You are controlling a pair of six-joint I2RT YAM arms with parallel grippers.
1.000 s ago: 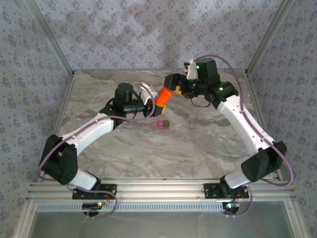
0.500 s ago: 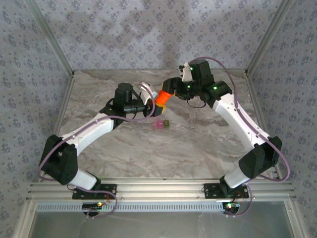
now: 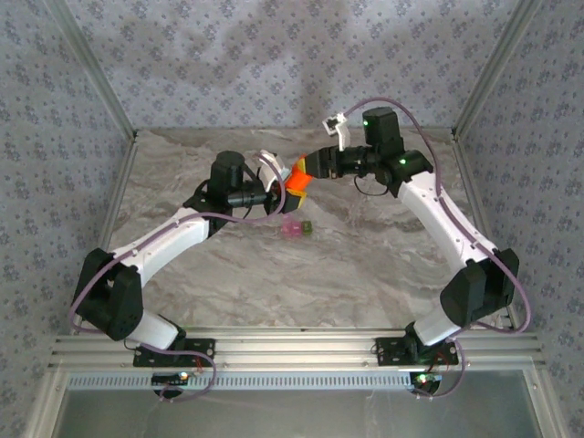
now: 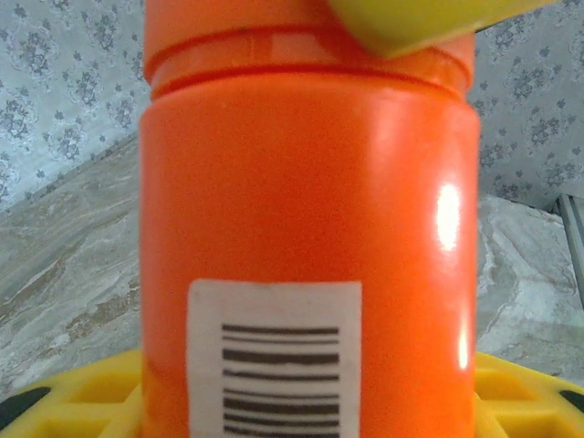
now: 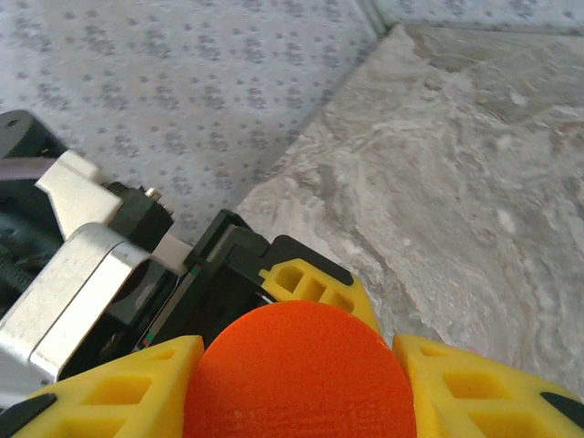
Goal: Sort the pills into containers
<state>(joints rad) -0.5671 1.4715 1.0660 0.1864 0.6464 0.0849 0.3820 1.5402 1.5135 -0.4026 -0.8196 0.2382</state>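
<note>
Left gripper [image 3: 276, 193] clamped the body of the orange pill bottle [image 3: 297, 182], as it had a second before. Right gripper [image 3: 307, 166], wider and farther right a second earlier, had swung in and narrowed its jaws onto the round orange cap [image 5: 297, 370]. The pink-and-green containers [image 3: 296, 228] lay unmoved on the marble table [image 3: 365, 265], near the bottle, touching neither gripper.

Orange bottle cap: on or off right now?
On. Left wrist view shows the cap seated on the orange bottle; the right hand clamps it on both sides.
</note>
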